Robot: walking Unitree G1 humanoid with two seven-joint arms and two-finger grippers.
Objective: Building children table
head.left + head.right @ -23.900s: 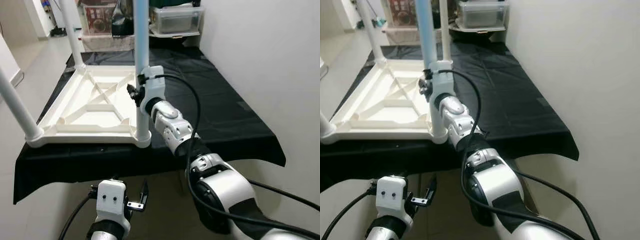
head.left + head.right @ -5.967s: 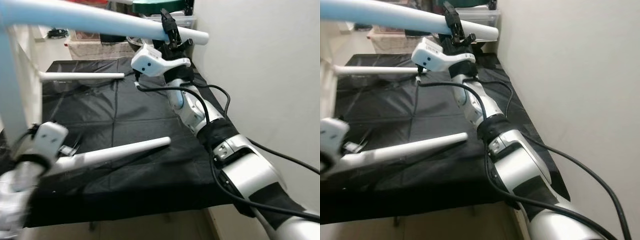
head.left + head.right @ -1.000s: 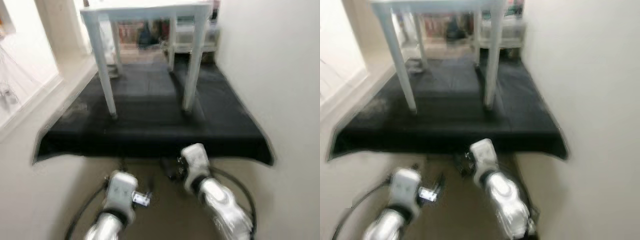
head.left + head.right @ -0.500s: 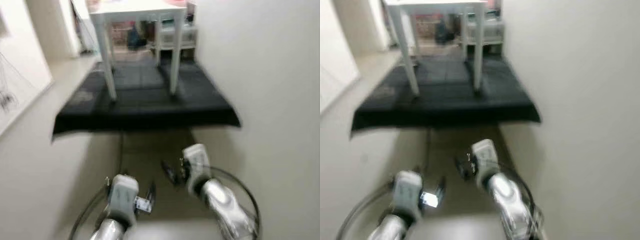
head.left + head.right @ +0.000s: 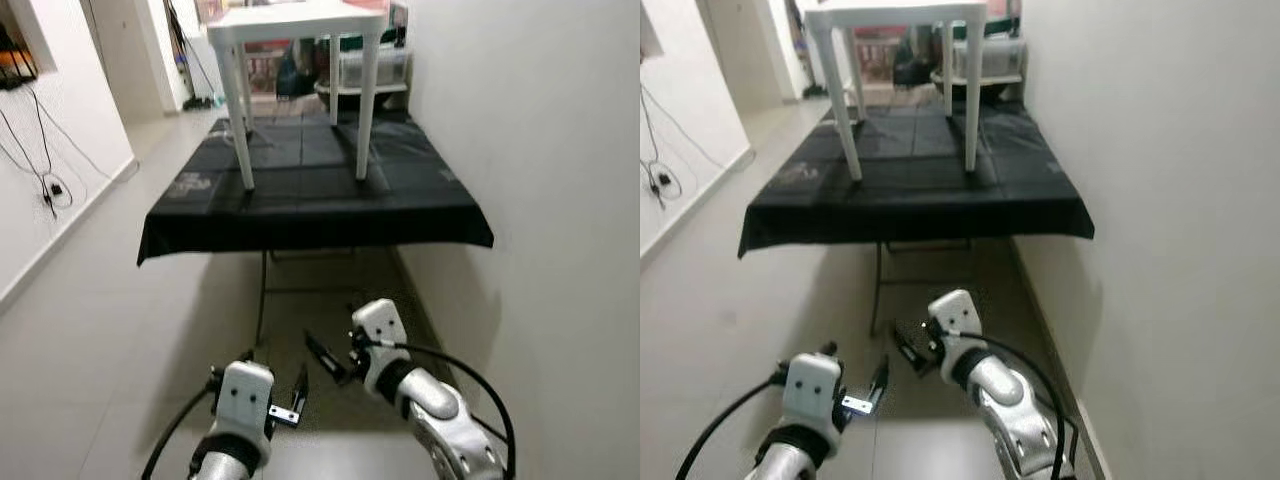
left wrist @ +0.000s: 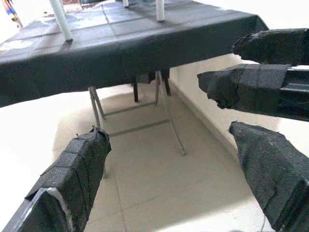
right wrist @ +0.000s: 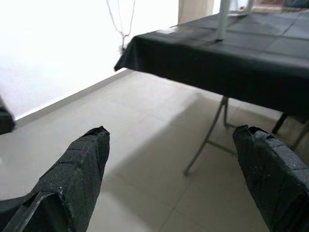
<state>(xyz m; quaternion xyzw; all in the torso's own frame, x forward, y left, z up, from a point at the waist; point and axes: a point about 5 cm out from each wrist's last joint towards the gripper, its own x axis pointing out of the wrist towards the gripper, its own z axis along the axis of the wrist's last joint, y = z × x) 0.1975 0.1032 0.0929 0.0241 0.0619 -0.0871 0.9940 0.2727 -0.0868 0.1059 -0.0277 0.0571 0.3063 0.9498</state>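
The white children's table (image 5: 300,18) stands upright on its legs on a folding table covered with a black cloth (image 5: 310,205), some way ahead of me. Both arms are held out at about the height of the folding table's top, well short of the cloth's front edge. My left gripper (image 5: 258,373) is open with nothing in it; in the left wrist view its fingers (image 6: 72,179) are spread wide. My right gripper (image 5: 326,358) is open and empty too, its fingers (image 7: 270,183) wide apart above the tiles. The right gripper's taped fingertips (image 6: 246,87) show in the left wrist view.
A white wall (image 5: 540,150) runs close along my right. Beige floor tiles (image 5: 90,330) stretch ahead and to the left. The folding table's metal legs (image 5: 262,290) stand under the cloth. Storage bins (image 5: 378,66) sit behind it. Cables (image 5: 48,175) hang on the left wall.
The whole picture has shifted and sharpened: the camera has drawn back and the table looks farther off. Both grippers stay empty.
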